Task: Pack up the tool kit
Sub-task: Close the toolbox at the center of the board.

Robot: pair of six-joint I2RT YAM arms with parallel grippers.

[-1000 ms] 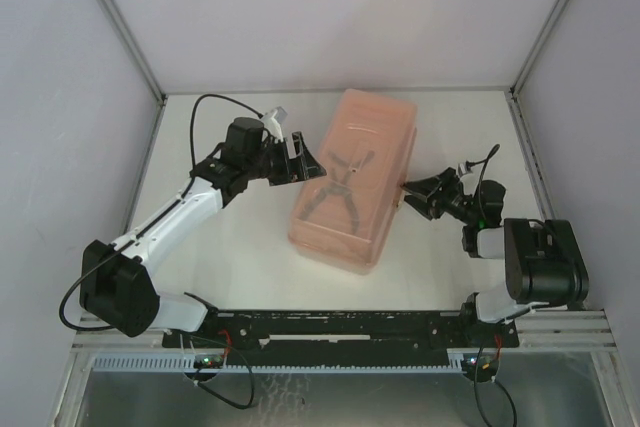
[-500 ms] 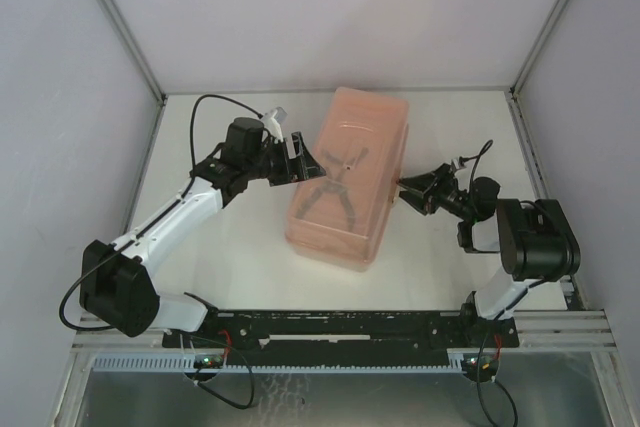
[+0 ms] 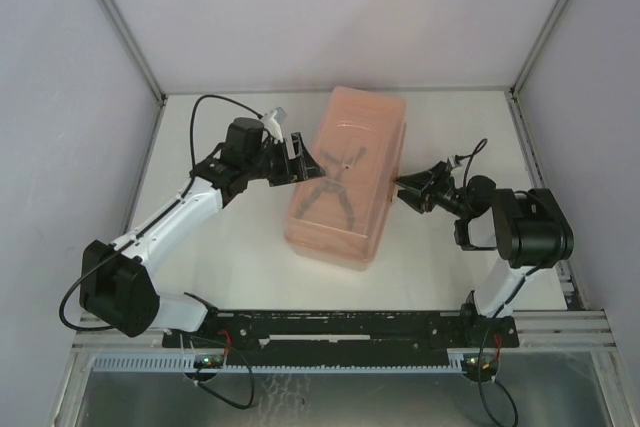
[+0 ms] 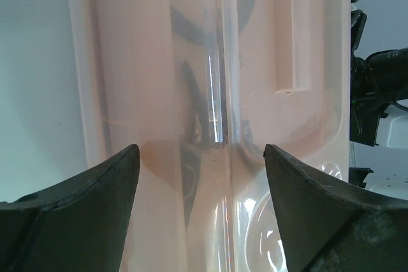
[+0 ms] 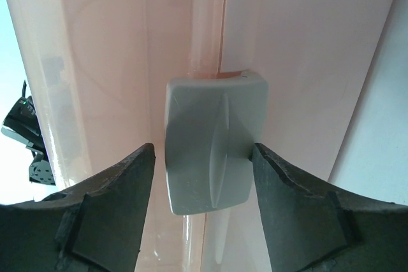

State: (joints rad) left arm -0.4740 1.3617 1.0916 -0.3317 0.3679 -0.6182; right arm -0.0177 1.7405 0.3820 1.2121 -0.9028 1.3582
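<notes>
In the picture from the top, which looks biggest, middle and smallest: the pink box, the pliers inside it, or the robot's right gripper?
Largest: pink box, by far.
Middle: pliers, blurry through the plastic.
Smallest: right gripper, only a little smaller than the pliers.

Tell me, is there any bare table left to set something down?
Yes. The table is bare at the far right, between the pink case and the side wall, and along the near edge between the case and the arm bases. It is crowded at the case's long sides, where the left gripper and right gripper sit.
</notes>
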